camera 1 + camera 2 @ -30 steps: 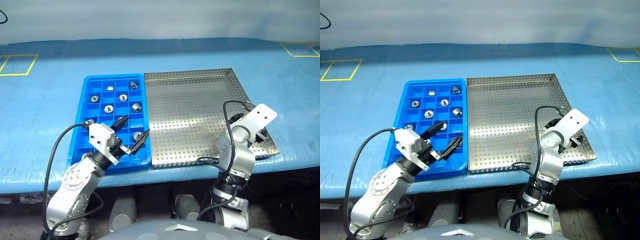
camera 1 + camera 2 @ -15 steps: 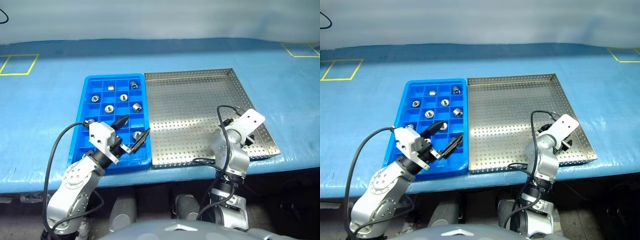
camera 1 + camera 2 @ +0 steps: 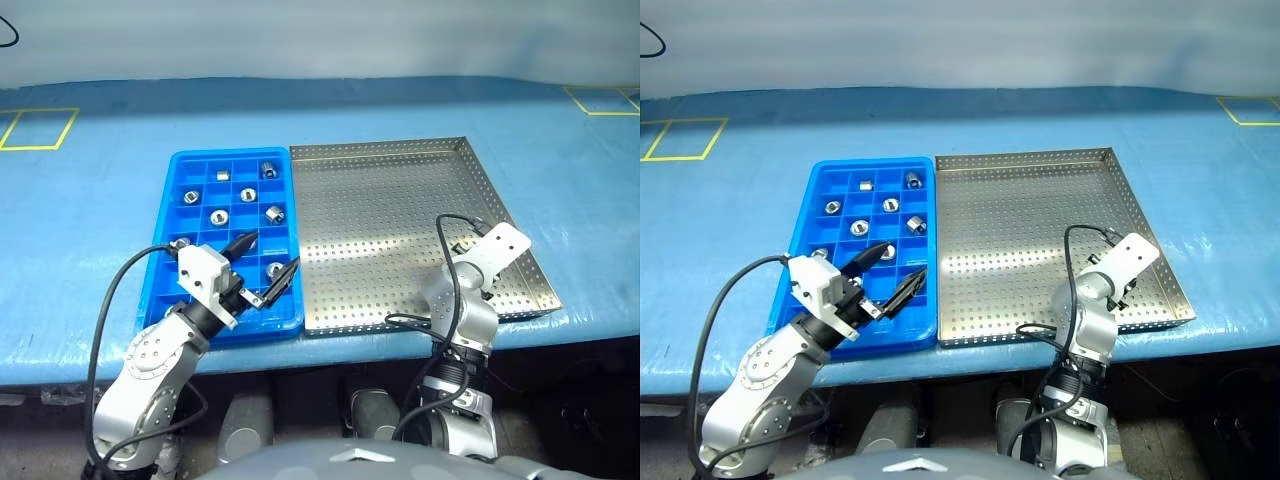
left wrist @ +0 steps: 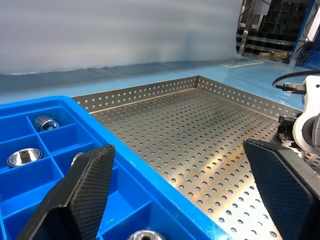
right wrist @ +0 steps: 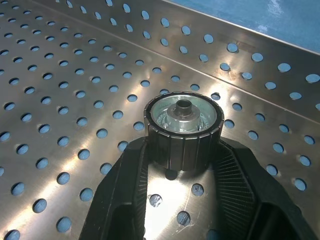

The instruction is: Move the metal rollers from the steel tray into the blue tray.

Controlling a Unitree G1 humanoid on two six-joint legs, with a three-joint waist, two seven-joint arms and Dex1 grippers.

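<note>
Blue tray (image 3: 168, 262) at the bench's near-left edge holds several rollers under the left gripper (image 3: 268, 268), fingers apart, while the right gripper (image 5: 181, 165) clamps a metal roller (image 5: 183, 130) near the steel tray's (image 3: 400, 160) near-right corner, a grip the right wrist view reveals; the shallow hold could slip when lifted.

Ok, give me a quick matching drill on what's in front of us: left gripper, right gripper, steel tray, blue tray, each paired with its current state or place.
Things:
1. left gripper
2. right gripper
3. steel tray
4. blue tray

States:
A. holds several rollers in its compartments
B. shut on a roller near the tray's corner
C. open, over the near end of the blue tray
D. perforated floor, bare apart from the one gripped roller

Pairs: 1-C, 2-B, 3-D, 4-A
</note>
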